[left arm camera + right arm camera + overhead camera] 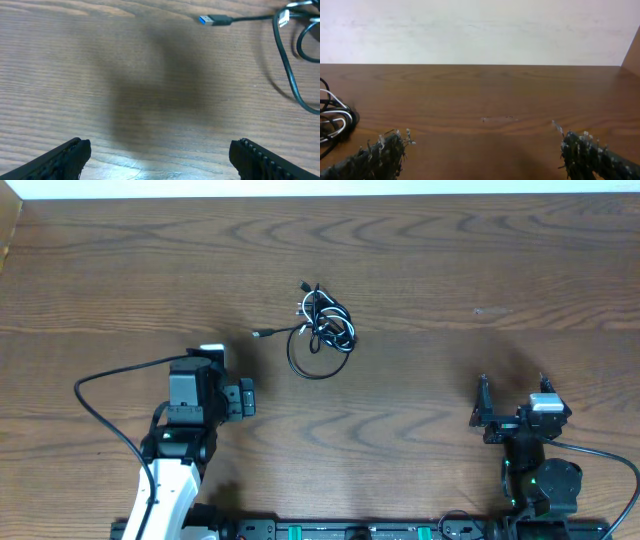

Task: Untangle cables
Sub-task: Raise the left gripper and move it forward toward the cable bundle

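1. Overhead: the cables (322,325) lie knotted in one heap mid-worktop (450,260). They are black loops with a white strand through them, and one plug end pokes out to the left. The left tool (247,398) hangs near them, released and touching nothing. The right tool (513,388) sits well apart on the other side, spread wide and empty.
2. Left wrist: both fingers (65,159) stand far apart at the bottom, with only bare wood between them. A blue-tipped plug (209,20) lies at the top, and its black cord runs right into a loop at the edge.
3. Right wrist: the fingers are splayed here too, with nothing but wood between them. The cables peek in at the far left, black with a white loop. A pale wall (480,30) stands behind the worktop.
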